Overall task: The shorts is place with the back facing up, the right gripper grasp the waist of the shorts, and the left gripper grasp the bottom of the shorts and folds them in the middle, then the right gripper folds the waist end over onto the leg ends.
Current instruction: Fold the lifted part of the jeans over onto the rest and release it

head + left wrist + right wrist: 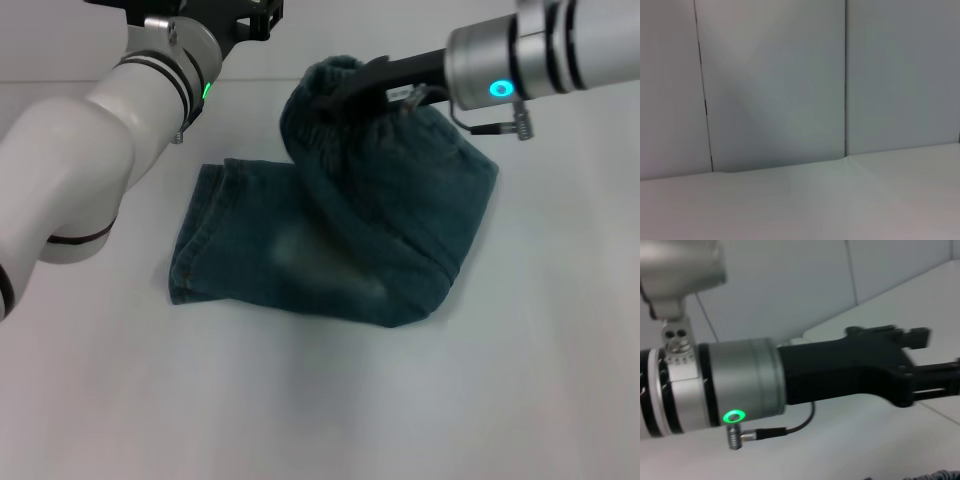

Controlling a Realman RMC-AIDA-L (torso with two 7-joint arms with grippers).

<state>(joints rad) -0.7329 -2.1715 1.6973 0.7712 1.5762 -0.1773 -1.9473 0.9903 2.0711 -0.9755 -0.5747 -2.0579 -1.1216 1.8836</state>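
While lifted off table (560,400), shorts (330,250) waist (330,85) seemingly pinched by right hand (345,95), left hand off cloth.

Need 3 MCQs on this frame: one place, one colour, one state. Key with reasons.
1. Where is the right gripper?
A. At the waist of the shorts
B. On the bare table beside the hems
C. Out of view

2. What colour are the shorts?
A. Red
B. Faded blue
C. White

3. How is the waist end?
A. Flat on the table
B. Lifted and curling over the legs
C. Hanging off the table's edge

Key: 1 A, its black fingers are buried in the puckered band. 2 B, blue denim on white. 3 B, the band arches above the flat legs. The left gripper sits at the far left, off the cloth.
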